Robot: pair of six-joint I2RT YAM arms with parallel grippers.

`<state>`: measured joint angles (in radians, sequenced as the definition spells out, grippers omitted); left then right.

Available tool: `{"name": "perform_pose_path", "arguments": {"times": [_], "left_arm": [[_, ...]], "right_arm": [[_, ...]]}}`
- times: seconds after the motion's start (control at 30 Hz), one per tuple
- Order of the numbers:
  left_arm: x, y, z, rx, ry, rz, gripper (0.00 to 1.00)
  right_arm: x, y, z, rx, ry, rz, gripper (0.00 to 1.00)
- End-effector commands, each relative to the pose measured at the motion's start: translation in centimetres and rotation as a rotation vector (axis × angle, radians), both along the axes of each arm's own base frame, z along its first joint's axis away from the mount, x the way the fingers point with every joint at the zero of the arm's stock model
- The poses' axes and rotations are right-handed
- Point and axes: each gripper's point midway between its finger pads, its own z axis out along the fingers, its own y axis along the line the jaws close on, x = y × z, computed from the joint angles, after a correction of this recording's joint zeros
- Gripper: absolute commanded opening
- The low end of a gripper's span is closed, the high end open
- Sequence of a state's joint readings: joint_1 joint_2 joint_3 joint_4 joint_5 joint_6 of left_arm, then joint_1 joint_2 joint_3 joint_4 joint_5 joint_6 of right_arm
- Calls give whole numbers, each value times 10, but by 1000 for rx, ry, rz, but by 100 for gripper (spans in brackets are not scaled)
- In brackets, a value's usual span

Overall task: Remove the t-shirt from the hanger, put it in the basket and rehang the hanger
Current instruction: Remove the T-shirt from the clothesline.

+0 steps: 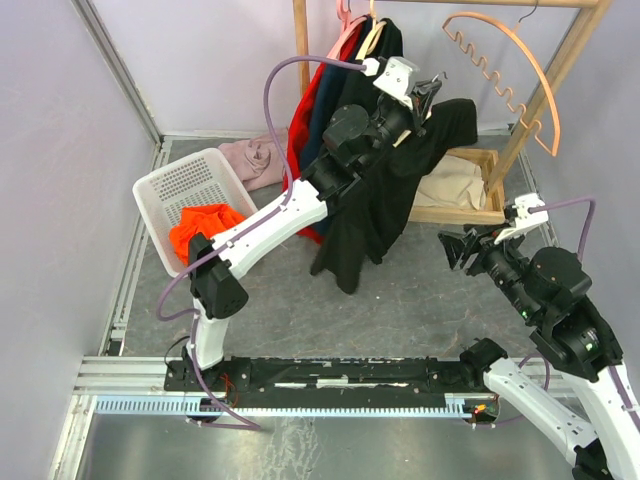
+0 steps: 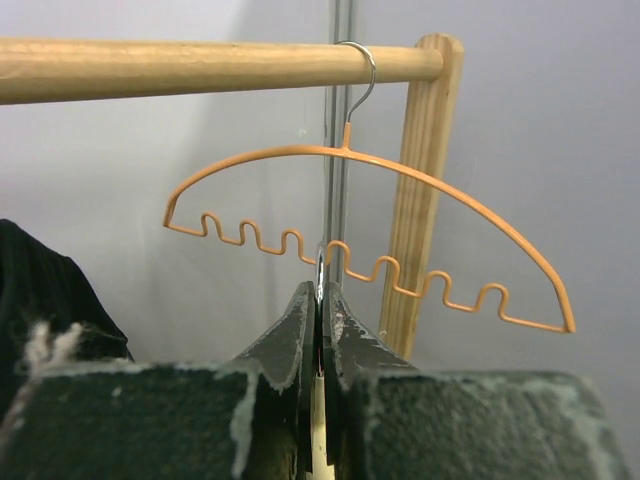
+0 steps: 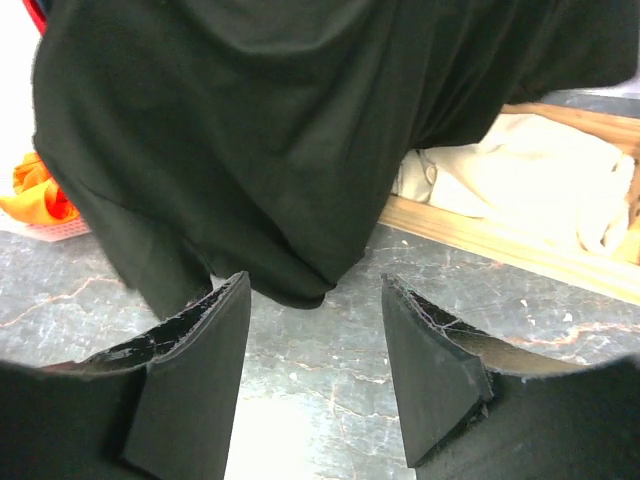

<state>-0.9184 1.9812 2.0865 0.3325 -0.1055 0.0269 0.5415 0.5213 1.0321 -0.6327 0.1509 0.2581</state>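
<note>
Grey marbled table (image 3: 330,390) lies beneath the black t-shirt (image 3: 250,150), limp light cloth, probably best pinched at its hem. The left gripper (image 2: 320,295) clamps the hanger (image 2: 318,430); the right gripper (image 3: 315,290) gapes empty.

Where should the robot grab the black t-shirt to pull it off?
I'd grab the black t-shirt by its loose bottom hem, from the robot's right, low down. It hangs free right before the open right gripper; the left gripper pinches the hanger hook up top.
</note>
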Motion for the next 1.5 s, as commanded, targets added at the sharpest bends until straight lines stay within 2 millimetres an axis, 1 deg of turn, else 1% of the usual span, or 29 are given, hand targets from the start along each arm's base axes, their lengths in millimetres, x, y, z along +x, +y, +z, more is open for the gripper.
{"name": "perform_pose_path", "arguments": {"times": [0.0, 0.3, 0.43, 0.63, 0.77, 0.9, 1.07, 1.3, 1.33, 1.37, 1.43, 1.47], "left_arm": [[1, 8, 26, -45, -47, 43, 3], [-6, 8, 26, -70, -35, 13, 3], [-10, 11, 31, -87, -31, 3, 3], [-17, 11, 39, -96, -31, -16, 3], [-19, 10, 38, -94, -26, -24, 3], [-19, 8, 36, -92, -23, -30, 3], [-18, 8, 36, -89, -26, -27, 3], [-20, 8, 37, -85, -26, -30, 3], [-20, 8, 37, -83, -25, -29, 3], [-20, 8, 37, -83, -25, -29, 3], [-20, 10, 38, -80, -27, -24, 3], [-20, 10, 38, -80, -27, -24, 3]], "right_arm": [[-3, 15, 11, 54, -37, 73, 62], [10, 32, 15, 83, -62, 117, 62], [17, 54, 16, 119, -53, 194, 61], [27, 84, 24, 177, -97, 305, 61], [31, 107, 16, 182, -84, 392, 62], [29, 129, 12, 180, -85, 464, 62], [23, 148, 6, 149, -94, 501, 62], [19, 171, -10, 72, -93, 506, 62], [20, 173, -13, 59, -91, 498, 61], [21, 175, -15, 46, -90, 489, 57], [21, 177, -20, 22, -88, 474, 43], [20, 178, -21, 14, -88, 474, 31]]}}
